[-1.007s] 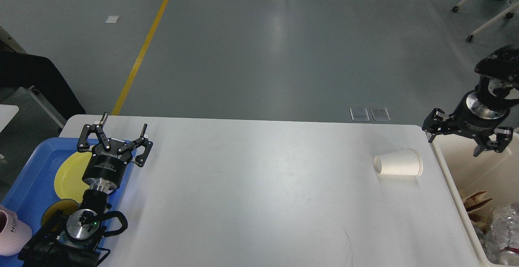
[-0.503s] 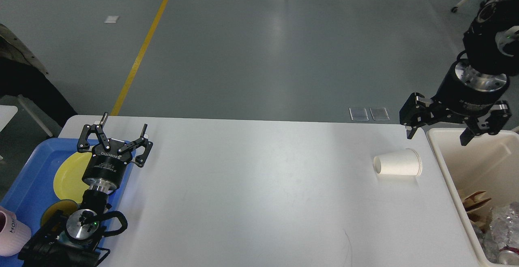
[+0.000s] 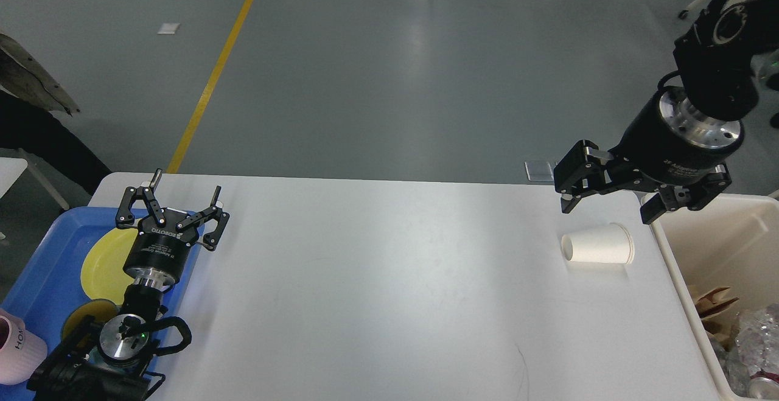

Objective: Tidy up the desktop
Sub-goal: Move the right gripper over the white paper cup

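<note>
The white desktop [image 3: 377, 279] fills the lower part of the head view. A white paper cup [image 3: 598, 244] lies on its side near the right edge, mouth toward the right. My right gripper [image 3: 608, 209] hangs open high above the cup, fingers spread wide and pointing down, not touching it. My left gripper [image 3: 185, 191] stands open at the far left, over the inner edge of the blue tray, with nothing between its fingers.
A blue tray [image 3: 45, 261] at the left holds a yellow plate [image 3: 103, 258], a small yellow dish [image 3: 79, 319] and a pink mug [image 3: 18, 349]. A cream-white bin [image 3: 730, 249] with trash stands off the right edge. Grey floor lies beyond the table.
My right gripper has swung up from over the bin and leftward, now above the paper cup. The left arm and the cup have not moved.
</note>
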